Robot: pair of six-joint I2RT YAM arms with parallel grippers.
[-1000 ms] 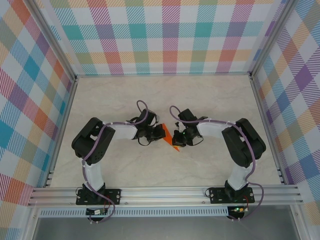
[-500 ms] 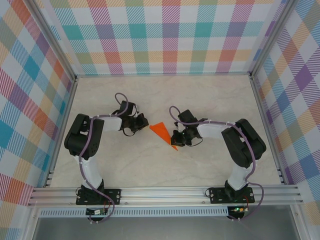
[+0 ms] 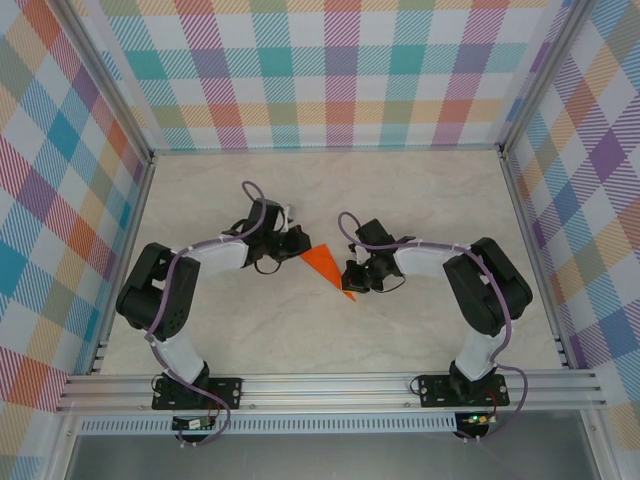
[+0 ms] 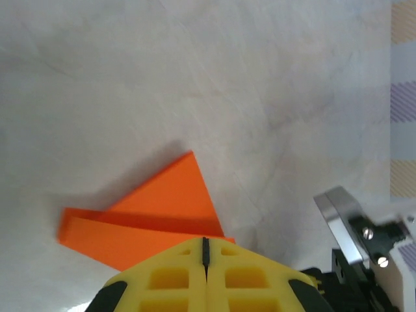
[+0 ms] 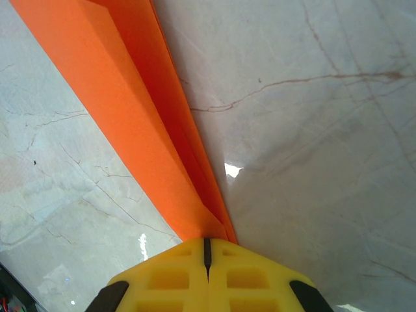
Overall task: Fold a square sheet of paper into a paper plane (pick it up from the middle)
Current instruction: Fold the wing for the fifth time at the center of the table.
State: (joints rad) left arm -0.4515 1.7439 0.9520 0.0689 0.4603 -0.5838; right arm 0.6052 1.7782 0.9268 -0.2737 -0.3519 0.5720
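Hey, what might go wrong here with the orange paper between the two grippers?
The folded paper has layers lifting open near the right gripper, so the crease may spring apart. The closed left gripper is near its edge and might push the paper sideways rather than flatten it.

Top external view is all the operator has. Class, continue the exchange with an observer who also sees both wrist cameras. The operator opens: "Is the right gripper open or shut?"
Observer: The right gripper is shut. Its yellow fingertips meet in one seam, and the narrow end of the orange paper runs under them.
Operator: And the left?
Observer: The left gripper is shut too, its tip over the paper's near edge. Whether it pinches, presses or only hovers there, I cannot tell.
Operator: Is the paper a single layer?
Observer: No. The left wrist view shows a longer folded strip lying over a triangular layer, with a shadow beside it.
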